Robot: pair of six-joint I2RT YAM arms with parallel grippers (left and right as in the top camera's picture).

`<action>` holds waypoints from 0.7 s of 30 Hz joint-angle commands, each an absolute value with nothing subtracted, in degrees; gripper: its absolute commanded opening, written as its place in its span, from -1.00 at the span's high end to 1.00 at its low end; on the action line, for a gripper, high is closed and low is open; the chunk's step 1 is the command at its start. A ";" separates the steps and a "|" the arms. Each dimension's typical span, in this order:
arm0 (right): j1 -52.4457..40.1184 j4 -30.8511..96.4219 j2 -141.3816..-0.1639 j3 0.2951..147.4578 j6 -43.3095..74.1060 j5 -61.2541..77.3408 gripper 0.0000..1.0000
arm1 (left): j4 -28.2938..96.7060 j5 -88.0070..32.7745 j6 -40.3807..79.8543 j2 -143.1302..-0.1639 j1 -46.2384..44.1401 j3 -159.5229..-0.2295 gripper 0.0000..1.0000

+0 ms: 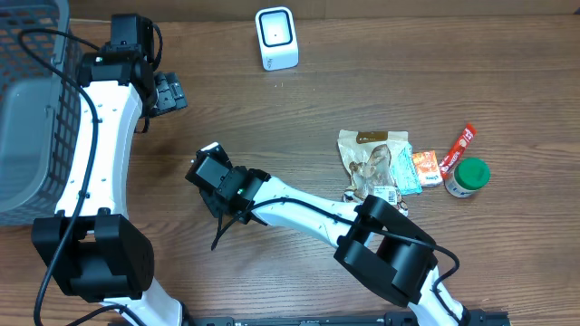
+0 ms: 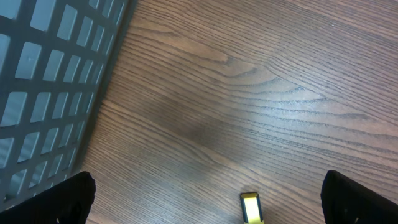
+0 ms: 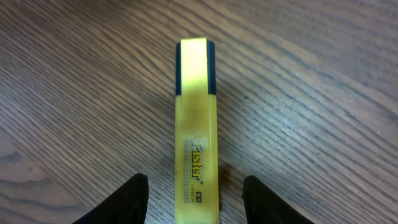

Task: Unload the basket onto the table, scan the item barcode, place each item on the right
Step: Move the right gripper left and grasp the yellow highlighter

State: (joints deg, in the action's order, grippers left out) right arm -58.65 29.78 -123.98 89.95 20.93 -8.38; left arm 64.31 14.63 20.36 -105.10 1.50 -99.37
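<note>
A yellow highlighter (image 3: 197,124) with a dark-edged cap and "Faster" printed on its barrel lies flat on the wooden table. My right gripper (image 3: 196,186) straddles its lower barrel, open, with a gap of bare wood on each side between the black fingers (image 3: 132,200) and the pen. From overhead the right gripper (image 1: 207,168) covers the highlighter. The left gripper (image 2: 210,190) hangs wide open and empty beside the basket, and the highlighter's tip (image 2: 250,207) shows at the bottom of its view. A white barcode scanner (image 1: 276,38) stands at the far middle of the table.
A grey plastic basket (image 1: 27,109) fills the left edge. At the right lie a snack bag (image 1: 372,158), an orange packet (image 1: 425,167), a red stick pack (image 1: 460,145) and a green-lidded jar (image 1: 468,177).
</note>
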 commanded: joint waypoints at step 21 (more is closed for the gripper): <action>-58.76 35.94 -125.99 89.32 20.95 -7.27 0.29 | 64.29 15.16 19.27 -104.90 1.06 -99.85 -1.00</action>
State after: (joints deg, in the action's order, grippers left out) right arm -58.63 34.96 -126.19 90.02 20.80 -7.92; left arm 64.31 14.66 20.36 -105.10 1.50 -99.37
